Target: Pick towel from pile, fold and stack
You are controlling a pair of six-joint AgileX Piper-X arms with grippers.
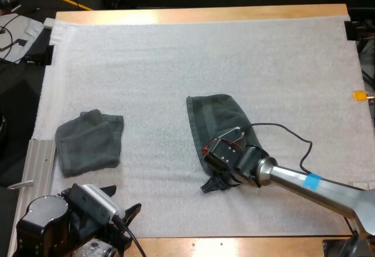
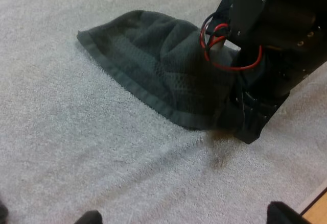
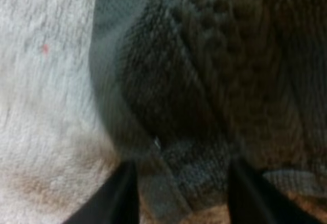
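**Right arm at the towel hem, fold step coming up**

High view: the loose towel (image 1: 218,122) lies flattish mid-mat (image 1: 176,64). The right claw (image 1: 214,184) is down at its 6 o'clock edge. A folded towel (image 1: 89,141) sits well apart at 9 o'clock of it, and I'd guess that's the stack base. The left claw (image 1: 122,201) is parked near the tabletop's (image 1: 205,14) 7 o'clock corner.

Left wrist view: the left claw is wide open with nothing in it, looking across bare mat at the towel, and the right claw sits at the towel's near corner.

Right wrist view: the towel hem sits right in the claw's mouth, but I honestly can't tell if it's clamped yet.

My read is that the fold is just starting. The next move needs a firm pinch on that hem, then a lift and carry toward 12 o'clock. There are no containers as such, so the mat just carries both towels.
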